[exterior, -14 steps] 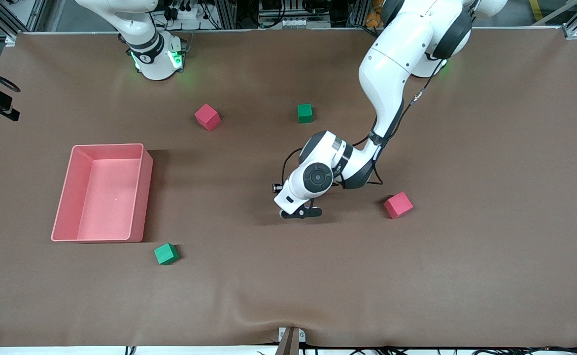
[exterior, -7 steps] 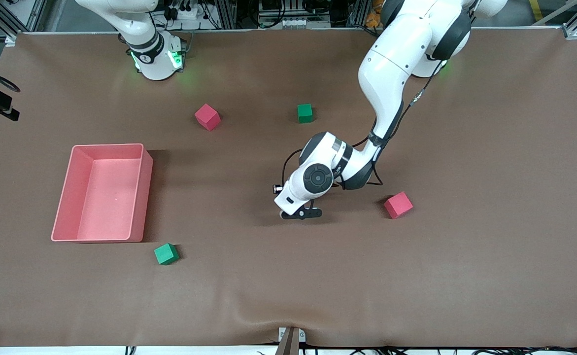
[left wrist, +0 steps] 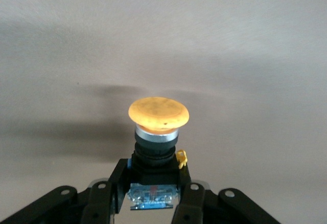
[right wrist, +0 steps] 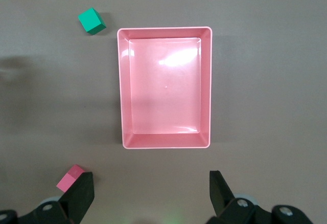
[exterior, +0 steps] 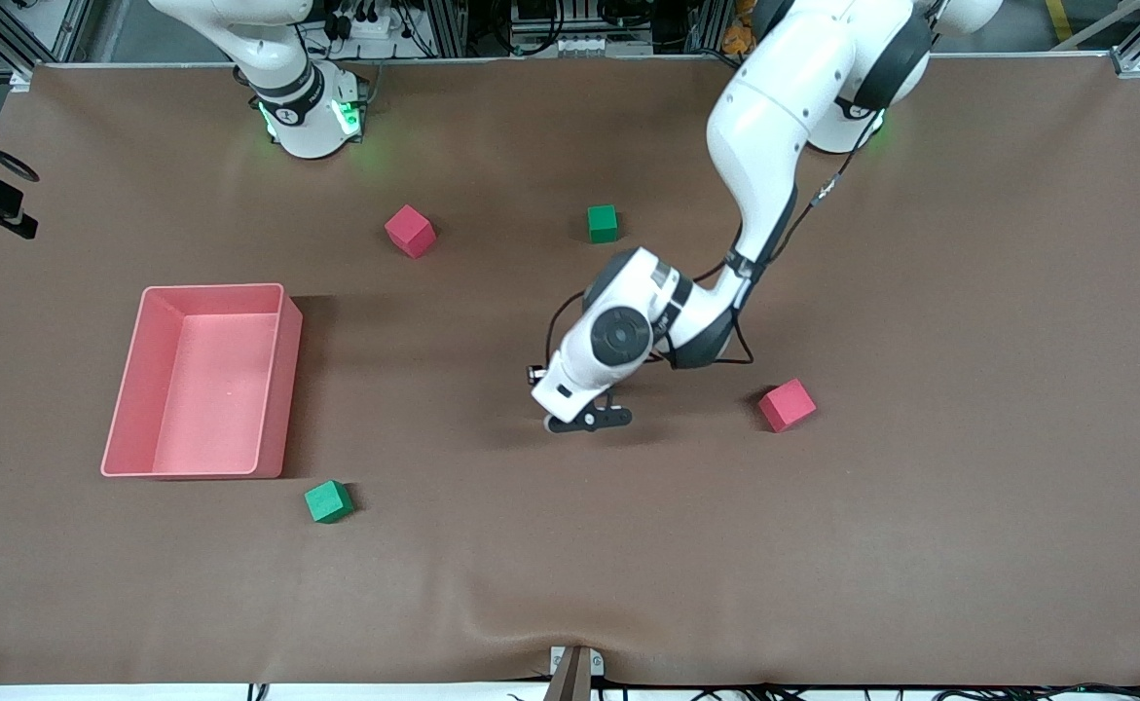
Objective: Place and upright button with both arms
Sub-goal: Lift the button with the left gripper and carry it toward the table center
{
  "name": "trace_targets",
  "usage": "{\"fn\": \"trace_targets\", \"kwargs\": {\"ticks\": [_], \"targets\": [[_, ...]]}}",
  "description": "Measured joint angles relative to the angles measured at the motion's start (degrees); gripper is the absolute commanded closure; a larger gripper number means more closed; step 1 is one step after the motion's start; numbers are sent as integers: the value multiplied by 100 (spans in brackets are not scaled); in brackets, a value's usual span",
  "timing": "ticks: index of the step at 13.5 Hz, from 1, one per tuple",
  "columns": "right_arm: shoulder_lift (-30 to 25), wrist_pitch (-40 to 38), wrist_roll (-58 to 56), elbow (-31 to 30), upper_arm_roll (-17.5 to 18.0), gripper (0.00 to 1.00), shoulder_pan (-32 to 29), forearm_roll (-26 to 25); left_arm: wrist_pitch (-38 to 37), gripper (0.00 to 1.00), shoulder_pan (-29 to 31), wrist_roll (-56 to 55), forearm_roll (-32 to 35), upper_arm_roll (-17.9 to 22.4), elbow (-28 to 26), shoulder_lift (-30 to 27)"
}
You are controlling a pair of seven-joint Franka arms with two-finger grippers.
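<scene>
My left tool [left wrist: 153, 203] is clenched on the button [left wrist: 157, 132] by its black body: small, rigid, top-heavy under that orange cap. My right tool [right wrist: 150, 191] hangs released over the pink tray [right wrist: 164, 34], waiting.

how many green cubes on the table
2: one green cube sits between the arms' bases, one green cube lies beside the pink tray, nearer the front camera. None seems hidden.

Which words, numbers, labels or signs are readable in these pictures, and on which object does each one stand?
None can be read.
Right arm's base: a small dark mark, too small to read.
Button, held in the shut left gripper: no print visible on the orange cap.
Pink tray and foam cubes: no markings.
</scene>
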Motion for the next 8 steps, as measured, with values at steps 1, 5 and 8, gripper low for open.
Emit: {"fn": "trace_targets", "kwargs": {"ticks": [1, 5, 8], "targets": [[0, 0, 0, 1, -1, 0, -1, 0, 1, 100, -221, -392, 226, 133, 1, -128], [0, -2, 0, 5, -3, 0, -3, 0, 111, 100, -1189, -2112, 1503, 718, -8, -286], [0, -4, 0, 8, -3, 0, -3, 0, 214, 100, -1631, -3217, 2537, 930, -38, -284]]}}
